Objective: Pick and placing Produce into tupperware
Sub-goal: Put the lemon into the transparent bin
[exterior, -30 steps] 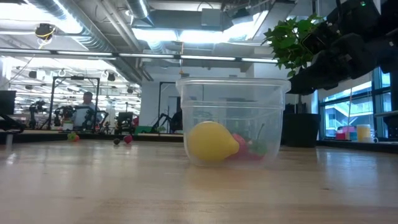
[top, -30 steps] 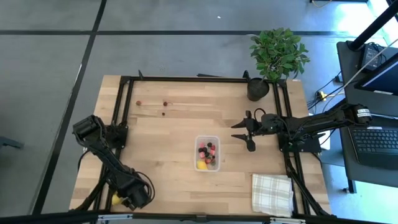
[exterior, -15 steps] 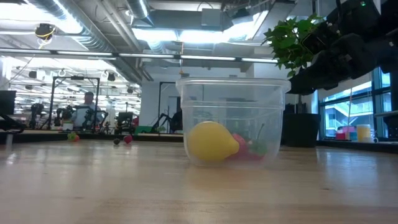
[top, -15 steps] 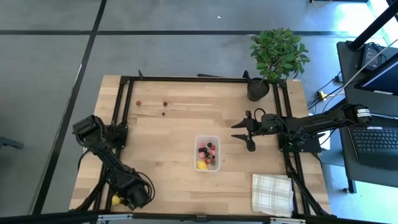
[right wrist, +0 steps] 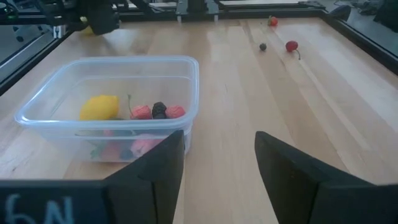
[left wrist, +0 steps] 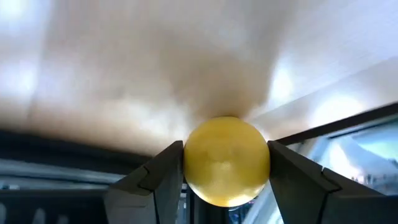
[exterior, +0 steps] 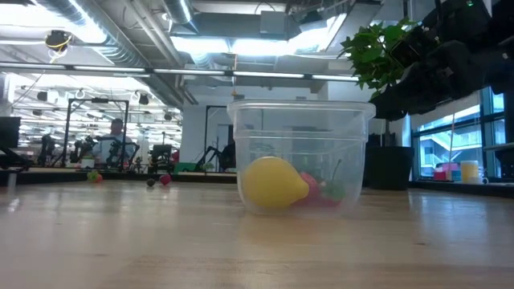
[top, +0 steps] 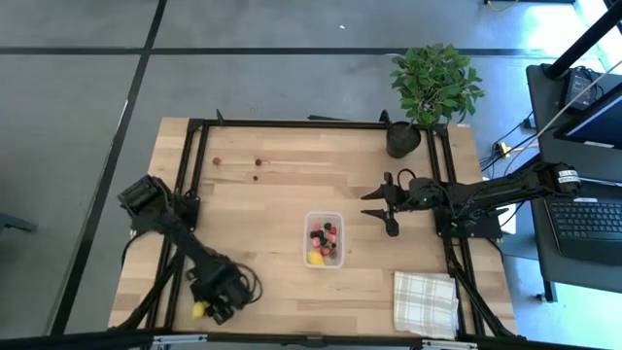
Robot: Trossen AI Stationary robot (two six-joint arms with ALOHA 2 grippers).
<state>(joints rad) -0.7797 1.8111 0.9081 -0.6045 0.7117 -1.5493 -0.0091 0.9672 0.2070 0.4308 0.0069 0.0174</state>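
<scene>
The clear tupperware (top: 324,239) stands mid-table and holds a yellow lemon (right wrist: 99,107) and several red, pink and dark berries (right wrist: 153,111). Three more berries (top: 256,162) lie loose on the wood near the far left edge. My left gripper (top: 216,297) is near the table's near left corner, shut on a second yellow lemon (top: 199,309). My right gripper (top: 389,205) hangs open above the table, right of the tub, touching nothing. The low view shows the tub (exterior: 299,156) and the right arm (exterior: 434,64), not the left gripper. My left gripper pinches the yellow lemon (left wrist: 227,160) between its two fingers (left wrist: 163,177), one on each side of its round body. The fingers come slanting down toward the near left corner. Whether the lemon is clear of the table, I cannot tell.
A black plant pot (top: 402,139) with a green plant stands at the far right corner. A white checked cloth (top: 425,302) lies at the near right corner. A black frame rail (top: 188,185) borders the wood. People and equipment show in the room behind.
My left gripper has moved toward the table's right along the near edge, carrying the yellow lemon with it; the arm's upper part has swung the same way. The right arm, the tub and the loose berries have kept still.
</scene>
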